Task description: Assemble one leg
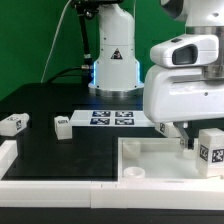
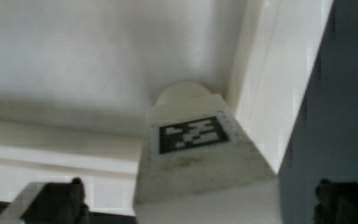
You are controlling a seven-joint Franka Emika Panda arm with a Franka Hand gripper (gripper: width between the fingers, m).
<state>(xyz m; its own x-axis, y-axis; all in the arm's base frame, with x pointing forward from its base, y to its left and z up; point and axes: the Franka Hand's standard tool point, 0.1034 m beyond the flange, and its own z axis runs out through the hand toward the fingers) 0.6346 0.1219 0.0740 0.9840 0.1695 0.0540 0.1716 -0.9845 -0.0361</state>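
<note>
A Franka arm's end effector (image 1: 196,140) is open around a tagged white leg (image 1: 211,150) over the square white tabletop tray (image 1: 150,160) at the exterior view's right. Three more legs (image 1: 62,126) (image 1: 12,124) lie on the black table (image 1: 40,105), beside the marker board (image 1: 112,118).

Exterior view: set low and close, facing across the black surface (image 1: 60,100) toward the arm's base against a green backdrop. Wrist view: mounted above the pincer (image 2: 197,200), aimed along its fingers, very near the tagged leg (image 2: 197,150). Both views share that leg (image 1: 210,150) and the white tabletop (image 1: 150,160).
</note>
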